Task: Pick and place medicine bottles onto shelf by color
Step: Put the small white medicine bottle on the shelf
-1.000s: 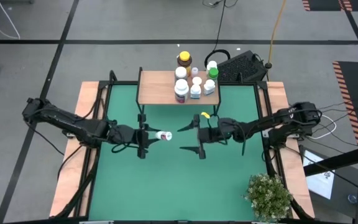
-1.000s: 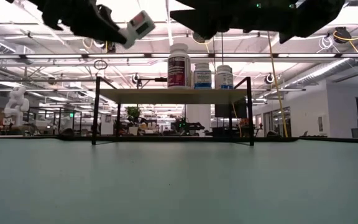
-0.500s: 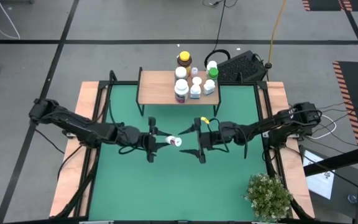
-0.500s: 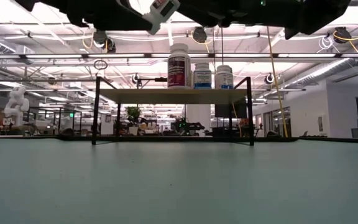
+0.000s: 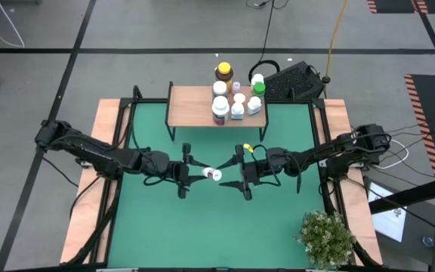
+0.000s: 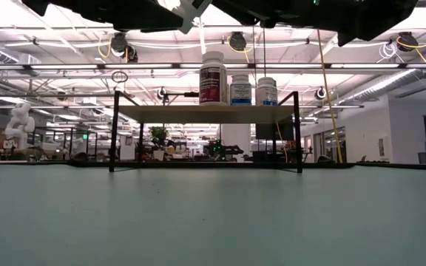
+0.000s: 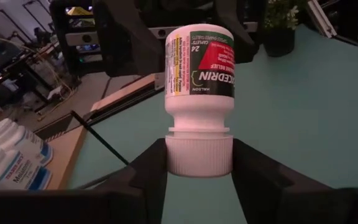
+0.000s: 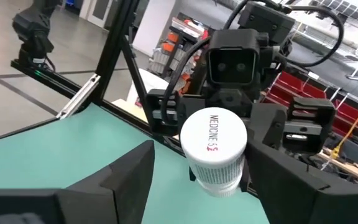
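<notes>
A white medicine bottle [image 5: 214, 174] with a red-and-green label hangs level above the middle of the green table, and my left gripper [image 5: 203, 173] is shut on it. My right gripper [image 5: 231, 174] faces it from the right. It is open, one finger on each side of the bottle's base end [image 8: 215, 144]; whether either finger touches I cannot tell. The light-wood shelf [image 5: 191, 106] stands on black legs at the far edge, with several white bottles on its right end. An amber, yellow-capped bottle [image 5: 223, 72] and a green-capped bottle [image 5: 259, 88] stand at its far side. My left gripper pinches the bottle's white cap [image 7: 199, 155] between its two fingers, one on each side. The fingers come in nearly level from the table's left. The bottle sticks straight out beyond them, base toward my right gripper, lifted clear of the table.
A leafy potted plant [image 5: 327, 236] stands at the near right corner. A black device [image 5: 297, 79] and cables lie beyond the far edge. A wooden rim [image 5: 89, 204] frames the green mat, and black posts stand at its corners.
My left gripper has carried the bottle toward the table's right and tipped it from slanting to nearly level, then stopped. My right gripper has rolled about its own axis and drawn its fingers in a little around the bottle's base.
</notes>
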You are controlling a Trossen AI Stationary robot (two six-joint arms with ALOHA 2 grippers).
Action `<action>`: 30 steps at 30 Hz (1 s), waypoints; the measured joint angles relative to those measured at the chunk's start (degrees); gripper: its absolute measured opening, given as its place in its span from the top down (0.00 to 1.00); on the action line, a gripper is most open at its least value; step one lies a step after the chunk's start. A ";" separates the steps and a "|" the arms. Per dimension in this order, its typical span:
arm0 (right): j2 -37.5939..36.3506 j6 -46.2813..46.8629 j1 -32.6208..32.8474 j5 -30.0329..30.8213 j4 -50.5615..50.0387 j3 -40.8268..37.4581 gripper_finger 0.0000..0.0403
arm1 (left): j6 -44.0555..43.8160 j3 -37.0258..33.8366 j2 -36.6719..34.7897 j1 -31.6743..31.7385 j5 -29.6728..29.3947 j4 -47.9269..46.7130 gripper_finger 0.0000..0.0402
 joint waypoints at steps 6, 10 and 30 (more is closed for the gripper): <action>0.00 -0.44 0.02 0.75 0.50 0.00 0.40 | -0.09 0.00 0.01 0.01 0.05 0.26 0.60; 0.00 -2.60 0.25 0.87 1.47 0.00 0.40 | 0.30 0.00 0.90 0.01 0.54 2.47 0.60; 0.00 -4.29 0.39 1.19 2.33 0.00 0.46 | 0.40 0.02 3.23 1.63 2.70 4.93 0.60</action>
